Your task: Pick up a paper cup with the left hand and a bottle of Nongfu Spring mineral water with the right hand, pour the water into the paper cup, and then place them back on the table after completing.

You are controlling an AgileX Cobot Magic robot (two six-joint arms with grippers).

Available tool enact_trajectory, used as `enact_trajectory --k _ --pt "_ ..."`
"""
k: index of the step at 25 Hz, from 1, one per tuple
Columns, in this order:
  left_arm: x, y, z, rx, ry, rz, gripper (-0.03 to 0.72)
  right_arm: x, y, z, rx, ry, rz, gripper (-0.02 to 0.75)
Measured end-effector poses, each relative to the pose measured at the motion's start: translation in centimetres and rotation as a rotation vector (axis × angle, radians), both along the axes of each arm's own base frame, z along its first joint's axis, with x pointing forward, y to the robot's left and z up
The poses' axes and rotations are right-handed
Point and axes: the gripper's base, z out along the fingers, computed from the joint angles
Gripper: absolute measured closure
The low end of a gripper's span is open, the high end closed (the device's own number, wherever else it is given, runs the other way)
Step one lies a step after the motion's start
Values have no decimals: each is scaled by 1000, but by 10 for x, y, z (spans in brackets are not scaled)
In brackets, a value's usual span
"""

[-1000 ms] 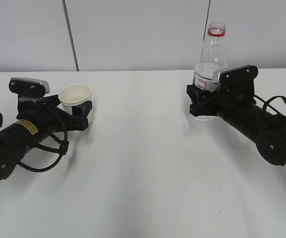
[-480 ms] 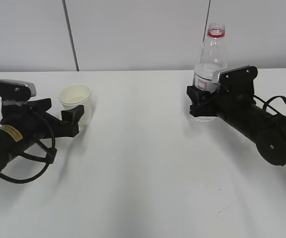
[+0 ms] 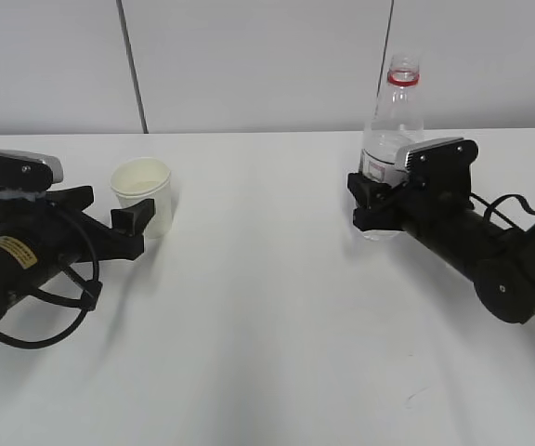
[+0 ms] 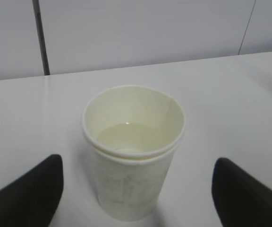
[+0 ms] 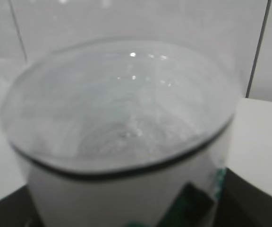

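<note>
Exterior view: the white tabletop (image 3: 267,307) carries a paper cup (image 3: 143,196) toward its far left part, standing upright with its mouth up. The left tool (image 3: 110,218) lies low just in front of and beside the cup, its fingers spread, both tips clear of the cup's wall; the cup is not pinched. The black arm behind it bears a yellow sticker (image 3: 15,253) and a looped cable. Above the far right part of the tabletop the clear bottle (image 3: 393,139) is being lowered, upright, its red neck ring at the top and no cap seen. The right tool (image 3: 371,200) sits at the bottle's lower body, its fingers on either side, holding it. A tiny dark mark (image 3: 410,400) shows near the front right edge.

Left wrist view: the cup stands on the tabletop between two dark fingertips (image 4: 25,194), both well clear of its wall, so the tool is spread. Water (image 4: 131,137) lies in the cup's lower part.

Right wrist view: the bottle fills the picture, blurred, very close to the camera, label at its base. The tool's fingers are hardly seen.
</note>
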Motion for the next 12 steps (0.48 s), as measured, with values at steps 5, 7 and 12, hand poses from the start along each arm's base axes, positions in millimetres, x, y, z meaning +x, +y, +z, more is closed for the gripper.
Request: enact_trajectory --k 5,7,12 --pt "-1 -1 0 4 -1 -15 101 -1 0 -10 2 17 0 280" --pt "-1 -1 0 4 -1 -16 101 -1 0 -9 4 11 1 280" --pt "-1 -1 0 4 -1 -18 101 -1 0 -13 6 13 -1 280"
